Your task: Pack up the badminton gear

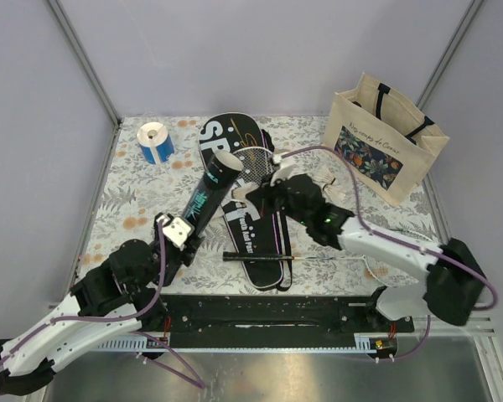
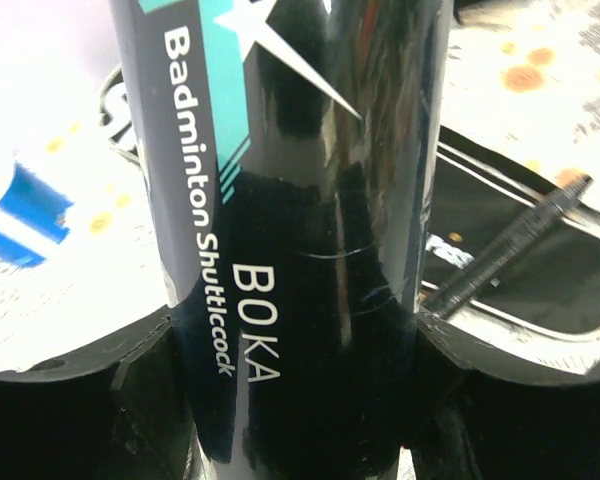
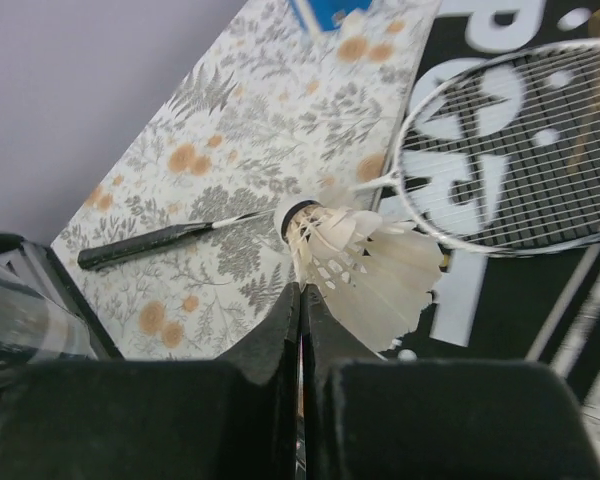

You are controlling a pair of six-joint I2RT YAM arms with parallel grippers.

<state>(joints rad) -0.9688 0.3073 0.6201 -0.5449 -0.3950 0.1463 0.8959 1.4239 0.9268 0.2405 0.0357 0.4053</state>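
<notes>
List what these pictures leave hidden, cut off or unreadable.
- Inside of the black tube: top view, its mouth is just pale.
- The tube's ends: left wrist view, cut off by the frame edges.
- Script on the tote bag: top view, too small.
- Lettering on the case: top view, partly covered by the tube and a racket.
- Where the shuttlecock is pinched: right wrist view, behind the shut right gripper.

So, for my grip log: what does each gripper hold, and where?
Left gripper: the black tube, near its lower end. Right gripper: a shuttlecock, pinched by its feathers.
</notes>
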